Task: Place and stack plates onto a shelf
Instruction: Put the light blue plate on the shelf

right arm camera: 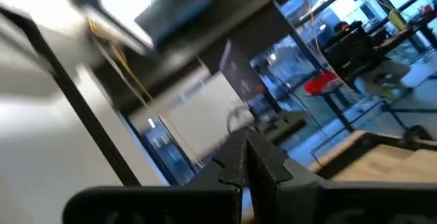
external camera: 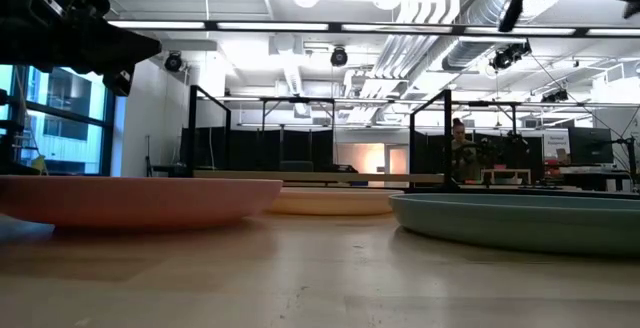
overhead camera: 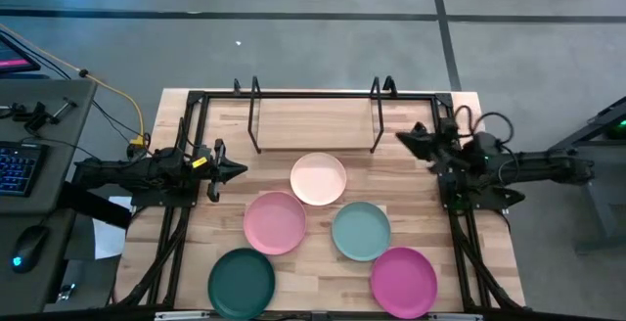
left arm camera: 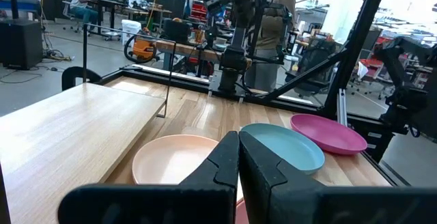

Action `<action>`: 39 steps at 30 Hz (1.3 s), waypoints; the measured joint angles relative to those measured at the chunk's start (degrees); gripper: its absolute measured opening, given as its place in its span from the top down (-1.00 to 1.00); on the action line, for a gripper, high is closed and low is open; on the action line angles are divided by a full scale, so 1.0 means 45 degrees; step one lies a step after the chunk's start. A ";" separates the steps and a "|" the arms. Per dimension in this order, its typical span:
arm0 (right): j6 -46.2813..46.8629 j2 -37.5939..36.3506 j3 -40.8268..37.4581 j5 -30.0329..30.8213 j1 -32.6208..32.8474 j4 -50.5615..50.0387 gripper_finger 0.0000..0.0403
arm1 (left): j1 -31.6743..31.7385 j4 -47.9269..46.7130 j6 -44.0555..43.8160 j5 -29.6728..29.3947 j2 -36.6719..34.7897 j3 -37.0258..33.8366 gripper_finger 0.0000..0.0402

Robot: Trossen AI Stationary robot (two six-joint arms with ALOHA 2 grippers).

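Observation:
Five plates lie flat on the wooden table: cream [overhead camera: 318, 179], light pink [overhead camera: 274, 222], pale teal [overhead camera: 361, 231], dark green [overhead camera: 241, 282] and magenta [overhead camera: 403, 280]. The black wire shelf [overhead camera: 315, 125] stands at the far side, its looped ends upright, with nothing on it. My left gripper [overhead camera: 240, 171] is shut and hovers left of the cream plate, above the table. Its wrist view shows the shut fingers [left arm camera: 239, 157] over the cream plate [left arm camera: 174, 159], with the teal plate [left arm camera: 283, 145] and the magenta plate [left arm camera: 328, 134] beyond. My right gripper [overhead camera: 401, 137] is shut, raised near the shelf's right end.
A black tubular frame [overhead camera: 196, 101] runs around the table's far, left and right sides. The low view shows the pink plate [external camera: 130, 198], the cream plate [external camera: 330, 201] and the teal plate [external camera: 520, 218] in a row. People sit and stand in the room beyond.

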 joint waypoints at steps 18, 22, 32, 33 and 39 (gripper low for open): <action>0.1844 0.2804 0.4731 -0.0672 0.0415 -0.8818 0.79 | 0.0000 0.1698 -0.4767 -0.0626 0.0000 0.0001 1.00; 0.2312 0.4138 0.6045 -0.1649 0.1602 -1.2729 0.48 | 0.0000 0.2442 -0.5630 -0.0766 0.0000 0.0001 1.00; 0.5247 0.6939 0.4946 -0.2394 0.4369 -1.6889 -0.09 | 0.0000 0.2871 -0.8009 -0.1422 0.0000 0.0001 1.00; 0.5734 0.7090 0.4599 -0.2381 0.4449 -1.6534 -0.11 | 0.0000 0.2871 -0.8009 -0.1422 0.0000 0.0001 1.00; 0.8080 0.8056 0.3092 -0.2214 0.4507 -1.4974 -0.13 | 0.0000 0.2856 -0.8009 -0.1421 0.0000 0.0001 1.00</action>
